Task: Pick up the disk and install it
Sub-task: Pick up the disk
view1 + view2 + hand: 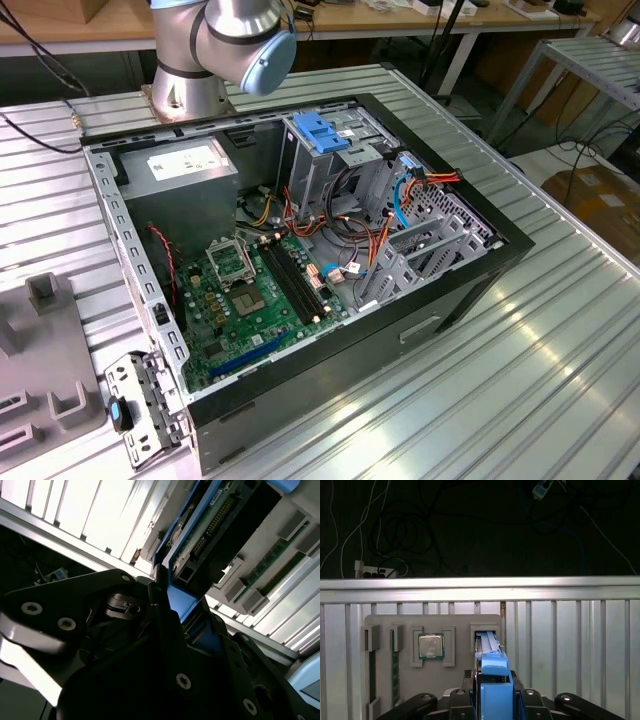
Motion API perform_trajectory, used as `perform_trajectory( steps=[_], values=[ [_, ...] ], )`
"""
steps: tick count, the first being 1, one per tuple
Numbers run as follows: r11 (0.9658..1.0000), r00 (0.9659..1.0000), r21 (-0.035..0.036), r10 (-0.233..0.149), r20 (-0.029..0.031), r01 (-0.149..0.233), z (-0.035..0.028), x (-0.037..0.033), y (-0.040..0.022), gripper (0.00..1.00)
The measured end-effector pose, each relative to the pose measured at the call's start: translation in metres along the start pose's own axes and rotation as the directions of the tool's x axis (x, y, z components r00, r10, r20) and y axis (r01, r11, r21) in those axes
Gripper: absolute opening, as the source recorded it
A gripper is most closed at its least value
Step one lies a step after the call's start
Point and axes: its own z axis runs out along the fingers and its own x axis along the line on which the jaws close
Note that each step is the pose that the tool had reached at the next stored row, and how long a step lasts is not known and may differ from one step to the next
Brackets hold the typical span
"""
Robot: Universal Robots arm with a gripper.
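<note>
Exterior view: my arm [225,40] rises from its base at the far side of the ribbed metal surface [520,380], behind an open computer case [300,250] lying on its side. Inside the case sit a green motherboard [250,300], a grey power supply box [180,170] with a white sticker, and a metal drive cage [330,165] topped by a light-blue latch [322,130]. A grey parts tray [50,370] lies at the exterior view's left, apart from the case

First wrist view: my end effector [494,695] is closed on the disk [487,642], black fingers [517,700] pressed to either side of its blue rail [495,662]. The disk stands on edge in a slot of the tray [455,622], beside a processor chip [431,646] and a memory stick [394,667] in their own recesses. Cables [420,530] hang in the dark beyond the surface's edge

Second wrist view: the end effector [182,607] clamps the blue rail end, and the disk [210,522] shows its circuit-board side, upright among the tray's grey blocks [245,600]
</note>
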Motion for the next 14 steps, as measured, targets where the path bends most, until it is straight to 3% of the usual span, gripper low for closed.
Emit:
perform_trajectory(
  steps=[2, 14],
  values=[
    [1.0000, 1.0000, 0.0001, 0.000, 0.0000, 0.000, -0.0058, -0.0001, 0.0000, 0.37],
    [1.0000, 1.0000, 0.0000, 0.000, -0.0005, 0.000, -0.0231, -0.0003, 0.0001, 0.37]
  ],
)
